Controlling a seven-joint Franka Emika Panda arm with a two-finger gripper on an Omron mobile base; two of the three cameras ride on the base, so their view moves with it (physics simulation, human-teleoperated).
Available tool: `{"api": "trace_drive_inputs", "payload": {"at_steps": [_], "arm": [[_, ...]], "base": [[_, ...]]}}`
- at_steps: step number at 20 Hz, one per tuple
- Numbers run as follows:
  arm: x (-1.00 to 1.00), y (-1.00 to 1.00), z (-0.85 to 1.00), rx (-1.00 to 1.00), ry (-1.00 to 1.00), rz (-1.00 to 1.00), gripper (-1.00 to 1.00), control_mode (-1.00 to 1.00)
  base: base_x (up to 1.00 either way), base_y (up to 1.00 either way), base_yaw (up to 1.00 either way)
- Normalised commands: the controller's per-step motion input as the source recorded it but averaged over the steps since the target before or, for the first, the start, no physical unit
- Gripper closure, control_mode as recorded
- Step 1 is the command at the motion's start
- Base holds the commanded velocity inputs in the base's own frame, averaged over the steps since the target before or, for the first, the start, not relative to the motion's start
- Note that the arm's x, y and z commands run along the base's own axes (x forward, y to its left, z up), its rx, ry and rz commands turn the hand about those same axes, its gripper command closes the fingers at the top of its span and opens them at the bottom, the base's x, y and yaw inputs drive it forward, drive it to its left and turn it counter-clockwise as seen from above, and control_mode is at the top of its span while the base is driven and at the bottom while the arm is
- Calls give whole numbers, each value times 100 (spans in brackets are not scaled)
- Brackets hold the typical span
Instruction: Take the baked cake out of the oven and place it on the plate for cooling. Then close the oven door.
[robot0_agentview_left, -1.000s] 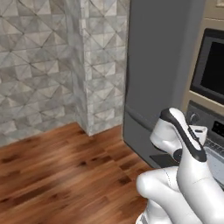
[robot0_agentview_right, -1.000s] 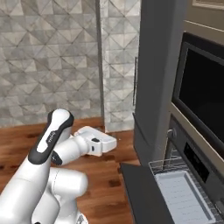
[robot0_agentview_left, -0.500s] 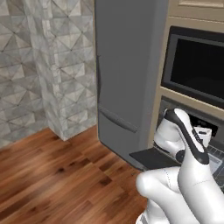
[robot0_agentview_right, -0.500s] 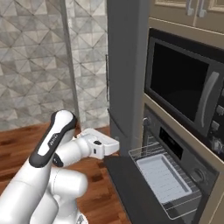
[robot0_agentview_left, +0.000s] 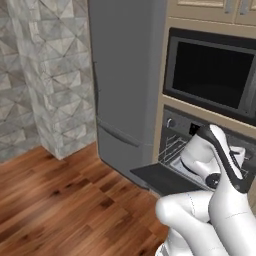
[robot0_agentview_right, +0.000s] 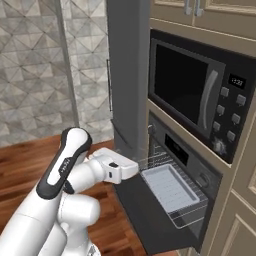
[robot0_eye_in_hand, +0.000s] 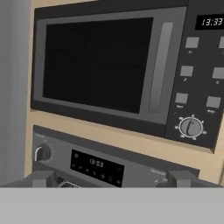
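Wood floor (robot0_agentview_left: 60, 200) fronts the oven (robot0_agentview_right: 172, 172), door (robot0_agentview_left: 165, 179) down; hand (robot0_eye_in_hand: 111, 178) wide.

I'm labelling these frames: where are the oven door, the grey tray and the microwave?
oven door (robot0_agentview_right: 142, 216), right base view, inner face.
grey tray (robot0_agentview_right: 169, 186), right base view, centre.
microwave (robot0_eye_in_hand: 94, 61), hand view, dark window.

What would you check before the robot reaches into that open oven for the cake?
1. Oven door dropped open: ok.
2. Wire rack with the pale grey tray slid out over the door: ok.
3. Gripper open and holding nothing: ok.
4. Baked cake located: cannot tell; none is visible on the tray.
5. Plate located for setting it down: cannot tell.
6. Hand aimed at the oven opening: not ok; the hand view faces the microwave and the oven's display instead.
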Motion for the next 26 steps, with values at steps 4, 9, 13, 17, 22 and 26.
{"api": "trace_drive_inputs", "payload": {"at_steps": [4,9,13,17,22,26], "arm": [[0,0,0,0,0,0,-100,100],[0,0,0,0,0,0,-100,100],[0,0,0,0,0,0,-100,100],[0,0,0,0,0,0,-100,100],[0,0,0,0,0,0,-100,100],[0,0,0,0,0,0,-100,100]], "base": [[0,-46,-11],[0,-63,-6],[0,-37,6],[-1,-32,23],[-9,-39,25],[-23,-73,16]]}}
